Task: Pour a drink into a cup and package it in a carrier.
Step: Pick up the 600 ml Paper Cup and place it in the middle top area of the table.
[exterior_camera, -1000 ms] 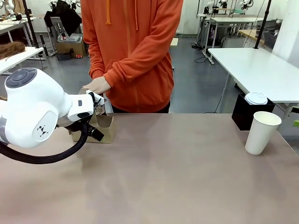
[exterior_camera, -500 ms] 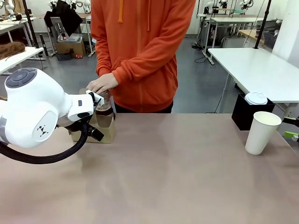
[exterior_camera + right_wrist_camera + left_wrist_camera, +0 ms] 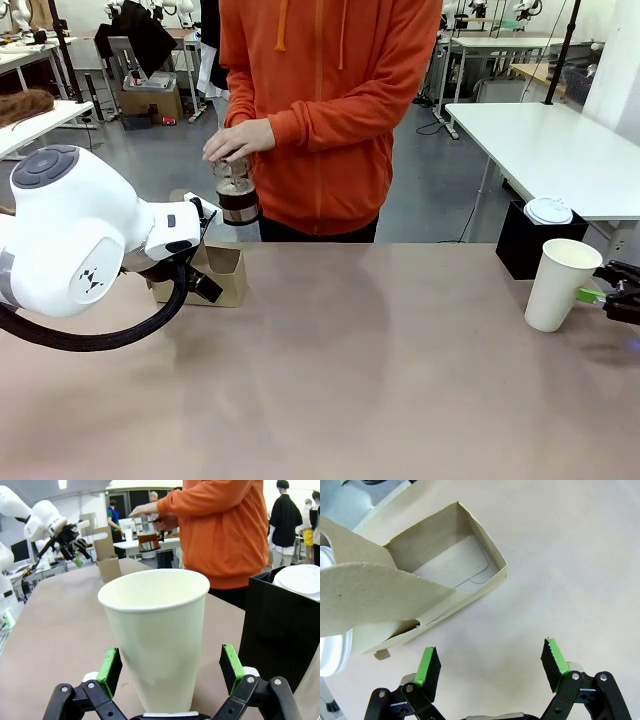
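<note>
The left gripper (image 3: 490, 660) hangs with its two green-padded fingers (image 3: 427, 665) spread wide and nothing between them. It is above the bare tan tabletop (image 3: 580, 570), at the left of the scene. Just beyond its fingertips stands the brown cardboard cup carrier (image 3: 370, 595), a low box with an upright handle panel down its middle. The slot on the gripper's side is open and holds nothing. In the front view the carrier (image 3: 225, 280) sits at the far left of the table (image 3: 350, 380), partly behind the white left arm.

The right gripper (image 3: 170, 670) is also spread and grips nothing. The tall white paper cup (image 3: 155, 630) stands upright just ahead of it, framed between its green pads (image 3: 230, 666). From the front, this gripper (image 3: 620, 300) enters at the right edge, low over the table and just right of the cup (image 3: 560, 285). I cannot tell whether a pad touches the cup wall. Behind the cup, near the far right table edge, stands a black box (image 3: 520, 240) with a white round lid (image 3: 548, 211) on top.

At the far side a person in an orange hoodie (image 3: 320, 100) holds a clear glass cylindrical jug (image 3: 237, 195) with one hand on its top and the other at its handle. It is in the air, above and just right of the carrier. The amber-brown drink (image 3: 148, 540) fills its lower part.
</note>
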`<state>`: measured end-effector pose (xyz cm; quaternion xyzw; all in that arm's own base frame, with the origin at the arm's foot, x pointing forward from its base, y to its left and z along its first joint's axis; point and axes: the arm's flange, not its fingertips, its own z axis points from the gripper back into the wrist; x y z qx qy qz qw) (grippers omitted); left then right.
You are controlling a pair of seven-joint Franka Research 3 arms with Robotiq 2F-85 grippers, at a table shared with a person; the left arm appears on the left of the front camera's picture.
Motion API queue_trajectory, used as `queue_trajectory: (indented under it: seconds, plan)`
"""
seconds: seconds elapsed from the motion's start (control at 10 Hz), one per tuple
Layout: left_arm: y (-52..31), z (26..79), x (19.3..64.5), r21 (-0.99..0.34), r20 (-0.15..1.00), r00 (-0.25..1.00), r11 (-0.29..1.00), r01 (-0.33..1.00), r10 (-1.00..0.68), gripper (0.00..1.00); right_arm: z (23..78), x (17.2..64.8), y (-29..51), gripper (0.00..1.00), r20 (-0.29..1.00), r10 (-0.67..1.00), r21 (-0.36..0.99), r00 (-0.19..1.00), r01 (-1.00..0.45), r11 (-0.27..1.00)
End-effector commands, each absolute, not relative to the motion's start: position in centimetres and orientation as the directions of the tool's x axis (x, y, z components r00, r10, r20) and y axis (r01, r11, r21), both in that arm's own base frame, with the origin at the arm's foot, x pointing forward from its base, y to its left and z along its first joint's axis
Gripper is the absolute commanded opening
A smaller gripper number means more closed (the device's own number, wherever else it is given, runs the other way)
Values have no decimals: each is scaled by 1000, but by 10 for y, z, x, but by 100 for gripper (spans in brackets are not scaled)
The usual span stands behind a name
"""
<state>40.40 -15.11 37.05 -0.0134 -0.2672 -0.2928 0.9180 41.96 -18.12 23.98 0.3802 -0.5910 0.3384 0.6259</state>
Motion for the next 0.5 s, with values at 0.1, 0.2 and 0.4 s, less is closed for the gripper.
queue_trajectory:
  seconds: [0.1,0.2,0.4]
  plan:
    - [-151,371,404,131,499,686,828,545,-530,100,239,431,-164,100,996,-42,86,75,-858,507]
    - [-151,371,404,131,499,686,828,545,-530,100,238,434,-160,100,996,-48,95,81,-861,501]
    - [-151,371,404,131,499,686,828,545,-530,100,237,443,-151,100,992,-67,122,103,-867,483]
